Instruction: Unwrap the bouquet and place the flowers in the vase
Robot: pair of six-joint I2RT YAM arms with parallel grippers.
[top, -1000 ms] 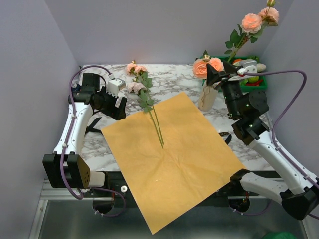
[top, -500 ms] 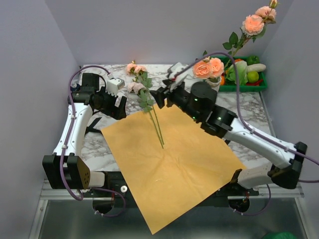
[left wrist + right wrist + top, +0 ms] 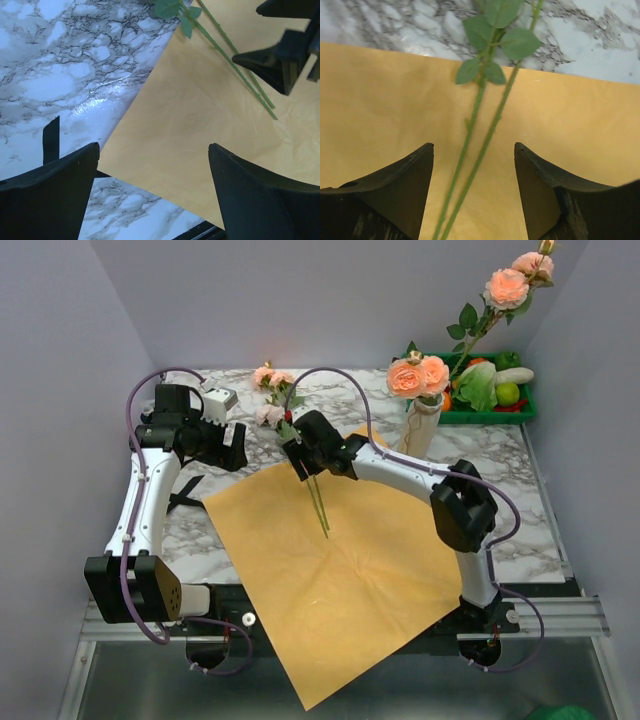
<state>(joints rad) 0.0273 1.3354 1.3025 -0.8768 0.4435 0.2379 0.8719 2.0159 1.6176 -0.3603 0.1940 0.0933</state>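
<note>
The orange paper (image 3: 345,550) lies unwrapped and flat on the marble table. Two loose flowers (image 3: 272,400) lie with their heads on the marble and their green stems (image 3: 318,502) on the paper. My right gripper (image 3: 300,462) hovers open over those stems. In the right wrist view the stems (image 3: 487,135) run between its fingers (image 3: 415,170) with a gap on both sides. The vase (image 3: 418,432) stands at the back right and holds roses (image 3: 420,374) and one tall stem (image 3: 506,286). My left gripper (image 3: 238,445) is open and empty above the paper's left corner (image 3: 165,125).
A black ribbon (image 3: 186,490) lies on the marble left of the paper. A green crate of vegetables (image 3: 490,400) sits in the back right corner behind the vase. The paper overhangs the table's near edge. In the left wrist view the right gripper's fingers (image 3: 272,65) show beside the stems.
My right arm has swung from the vase at the back right across to the left and now stands over the stems on the paper. The left arm has shifted only slightly.
</note>
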